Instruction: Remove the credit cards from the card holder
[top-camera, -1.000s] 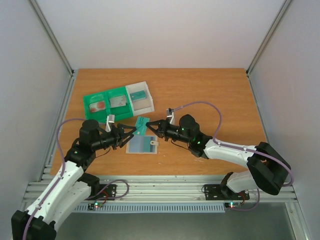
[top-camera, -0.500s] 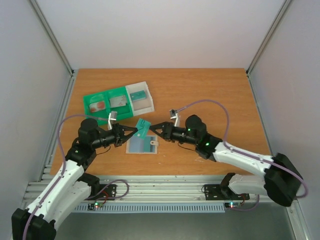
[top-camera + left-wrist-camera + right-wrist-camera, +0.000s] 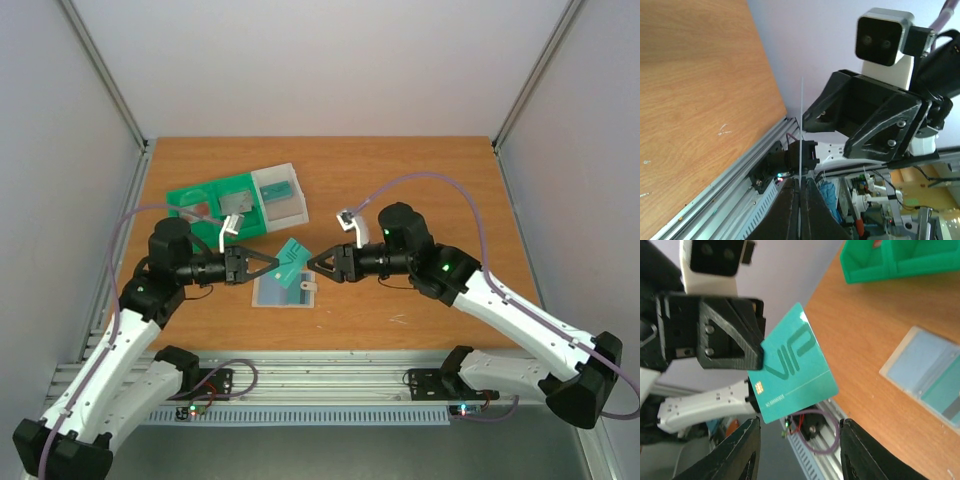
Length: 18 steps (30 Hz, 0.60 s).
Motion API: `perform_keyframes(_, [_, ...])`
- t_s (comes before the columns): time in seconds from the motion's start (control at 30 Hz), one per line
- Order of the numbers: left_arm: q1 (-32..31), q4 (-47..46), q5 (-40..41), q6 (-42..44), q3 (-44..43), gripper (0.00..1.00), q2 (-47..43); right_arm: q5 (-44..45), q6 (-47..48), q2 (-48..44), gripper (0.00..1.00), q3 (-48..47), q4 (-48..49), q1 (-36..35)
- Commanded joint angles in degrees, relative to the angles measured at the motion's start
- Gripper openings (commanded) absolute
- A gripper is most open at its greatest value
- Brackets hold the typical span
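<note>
A teal credit card [image 3: 292,258] hangs in the air above the card holder [image 3: 283,291], a flat pale blue-grey wallet lying open on the table. My left gripper [image 3: 272,263] is shut on the card's left edge. In the left wrist view the card [image 3: 801,130] shows edge-on as a thin line between the shut fingers [image 3: 790,210]. My right gripper [image 3: 312,263] stands open just right of the card, apart from it. The right wrist view shows the card [image 3: 792,365] beyond my open right gripper [image 3: 800,445], and the holder [image 3: 932,382] with card edges in its pockets.
A green-and-white three-compartment tray [image 3: 236,199] stands at the back left and holds other cards; a corner of the tray [image 3: 900,260] shows in the right wrist view. The holder's white tab [image 3: 307,285] points right. The table's near rail [image 3: 320,375] runs below both arms.
My left gripper closed on the teal card. My right gripper opened, let the card go and backed off to the right. The card now sits slightly higher, in the left gripper alone.
</note>
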<state>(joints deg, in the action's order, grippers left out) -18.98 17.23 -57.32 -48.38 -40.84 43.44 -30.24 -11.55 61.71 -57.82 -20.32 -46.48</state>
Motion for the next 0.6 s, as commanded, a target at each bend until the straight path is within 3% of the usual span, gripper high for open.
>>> perform_keyframes(0.0, [-0.09, 3.21, -4.93, 5.08, -1.41, 0.00, 0.74, -6.31, 4.10, 1.63, 0.45, -1.40, -6.57, 0.42])
perform_keyframes(0.57, [-0.09, 5.94, -8.16, 7.82, -1.26, 0.01, 0.24, -10.06, -0.18, 4.21, 0.37, 0.94, 0.07, 2.47])
